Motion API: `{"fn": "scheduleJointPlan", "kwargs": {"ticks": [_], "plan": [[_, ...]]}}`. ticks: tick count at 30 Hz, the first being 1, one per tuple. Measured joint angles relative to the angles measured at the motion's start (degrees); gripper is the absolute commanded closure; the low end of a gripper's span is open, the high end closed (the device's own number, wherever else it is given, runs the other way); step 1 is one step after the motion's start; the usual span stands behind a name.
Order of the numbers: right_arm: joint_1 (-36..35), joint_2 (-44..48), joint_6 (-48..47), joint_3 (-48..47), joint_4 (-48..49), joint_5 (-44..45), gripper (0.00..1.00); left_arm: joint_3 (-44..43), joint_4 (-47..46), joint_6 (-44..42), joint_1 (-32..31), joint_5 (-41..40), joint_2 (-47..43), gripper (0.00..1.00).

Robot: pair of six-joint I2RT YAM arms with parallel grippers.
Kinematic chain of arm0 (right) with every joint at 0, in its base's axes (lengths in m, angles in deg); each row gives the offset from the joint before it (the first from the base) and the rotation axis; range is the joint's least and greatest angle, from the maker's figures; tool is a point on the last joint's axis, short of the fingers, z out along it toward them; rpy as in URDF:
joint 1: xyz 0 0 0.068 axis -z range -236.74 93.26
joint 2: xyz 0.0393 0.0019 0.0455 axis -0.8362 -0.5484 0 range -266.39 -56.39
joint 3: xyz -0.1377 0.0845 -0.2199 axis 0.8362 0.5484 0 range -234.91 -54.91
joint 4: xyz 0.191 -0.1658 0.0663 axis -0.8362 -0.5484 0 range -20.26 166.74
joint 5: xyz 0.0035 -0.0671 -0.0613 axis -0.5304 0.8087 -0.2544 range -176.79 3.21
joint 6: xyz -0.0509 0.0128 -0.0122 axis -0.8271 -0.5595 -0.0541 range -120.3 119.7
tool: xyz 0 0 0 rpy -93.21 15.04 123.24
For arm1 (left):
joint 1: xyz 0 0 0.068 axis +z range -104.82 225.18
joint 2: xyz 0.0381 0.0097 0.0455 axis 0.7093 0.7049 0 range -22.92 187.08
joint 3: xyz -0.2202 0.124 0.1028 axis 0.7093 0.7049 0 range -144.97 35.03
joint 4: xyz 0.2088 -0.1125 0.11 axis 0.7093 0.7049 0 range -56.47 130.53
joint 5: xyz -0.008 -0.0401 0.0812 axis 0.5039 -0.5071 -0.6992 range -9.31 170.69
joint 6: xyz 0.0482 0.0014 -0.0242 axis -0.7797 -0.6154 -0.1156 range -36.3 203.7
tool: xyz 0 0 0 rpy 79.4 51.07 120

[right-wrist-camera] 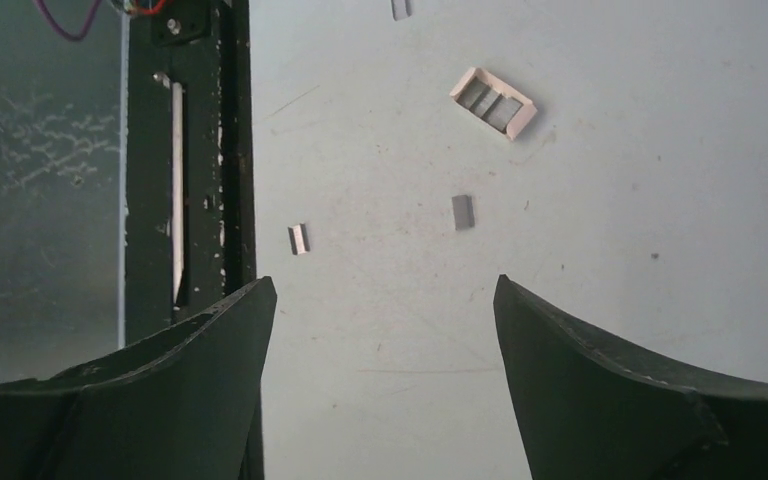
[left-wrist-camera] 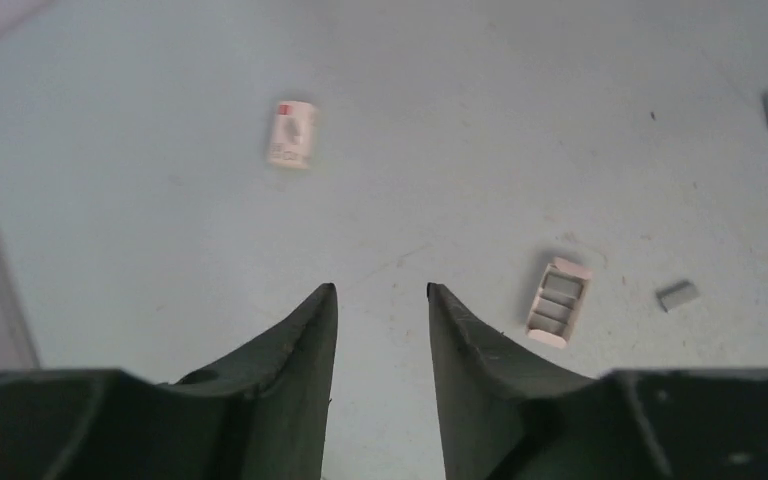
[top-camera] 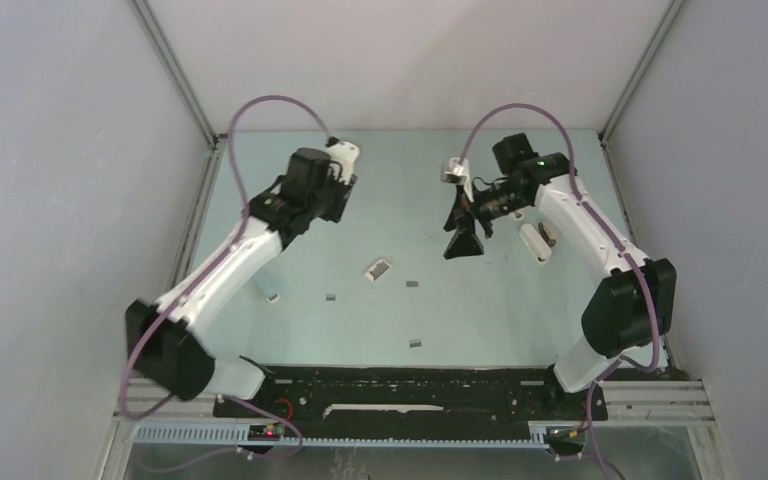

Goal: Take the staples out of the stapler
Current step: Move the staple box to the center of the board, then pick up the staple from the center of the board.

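Nearest the bases, loose staples (top-camera: 415, 343) lie scattered on the worktop (top-camera: 480, 310), on the near side of both pincers. The right pincer (right-wrist-camera: 385, 285) hangs spread wide and holds nothing. The left pincer (left-wrist-camera: 380, 290) is parted too, and empty. The stapler (top-camera: 535, 242) lies just right of the right pincer. It is probably light, stiff, slippery plastic, so pinch squarely across its slim middle.
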Motion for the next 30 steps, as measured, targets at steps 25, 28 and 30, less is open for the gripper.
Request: {"fn": "scheduleJointPlan", "kwargs": {"ticks": [25, 28, 30], "plan": [[-26.4, -9.5, 13.7, 5.4, 19.3, 23.1, 0.3, 43.9, -19.0, 35.1, 8.3, -6.2, -44.4, 0.0], [-26.7, -10.6, 14.4, 5.4, 19.9, 24.5, 0.32, 45.7, -21.0, 38.7, 8.5, -5.8, -43.7, 0.0], [-26.7, -11.3, 14.8, 5.4, 20.3, 25.4, 0.33, 46.1, -22.3, 40.4, 8.6, -5.6, -42.7, 0.0]]}}
